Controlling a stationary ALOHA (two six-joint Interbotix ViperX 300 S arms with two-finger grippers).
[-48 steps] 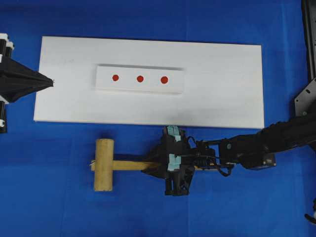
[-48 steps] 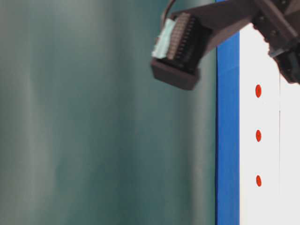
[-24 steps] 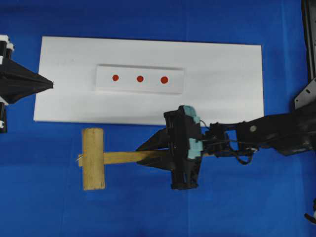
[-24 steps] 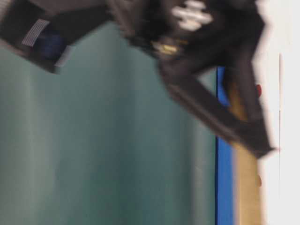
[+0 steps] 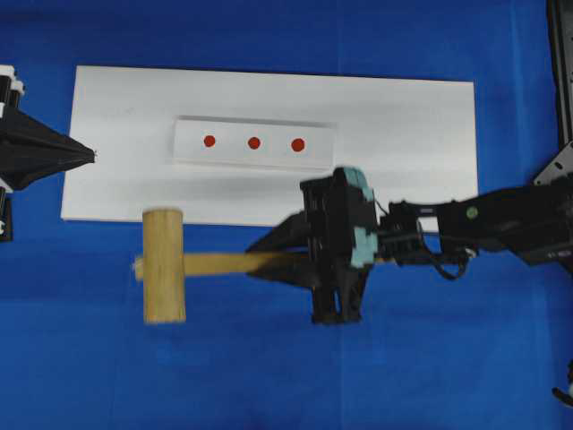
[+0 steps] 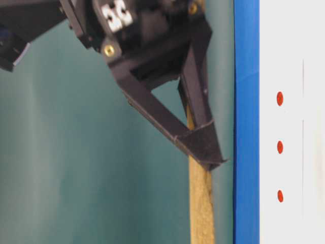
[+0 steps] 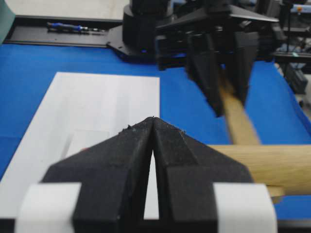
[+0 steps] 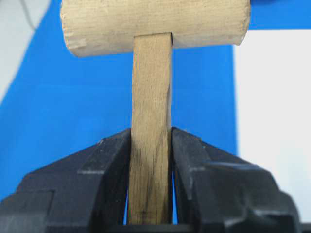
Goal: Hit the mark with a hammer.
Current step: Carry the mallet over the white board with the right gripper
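Note:
The hammer (image 5: pixel 164 265) is a light wooden mallet, held level above the blue cloth just in front of the white board. My right gripper (image 5: pixel 269 262) is shut on its flat handle (image 8: pixel 150 87), with the thick head (image 8: pixel 155 24) beyond the fingertips. The mark (image 5: pixel 298 143) is the rightmost and largest of three red dots on the raised white block (image 5: pixel 233 154). It lies behind and right of the hammer head. My left gripper (image 5: pixel 89 155) is shut and empty, its tip at the board's left edge. In the left wrist view the hammer (image 7: pixel 262 162) crosses at lower right.
The white board (image 5: pixel 403 179) lies on blue cloth (image 5: pixel 269 376). Two smaller red dots (image 5: pixel 209 141) (image 5: pixel 254 142) sit left of the mark. The right arm (image 5: pixel 483 228) stretches in from the right edge over the board's front right corner.
My right gripper has lifted the hammer off the cloth and carried it left and toward the board. The left gripper has stayed still.

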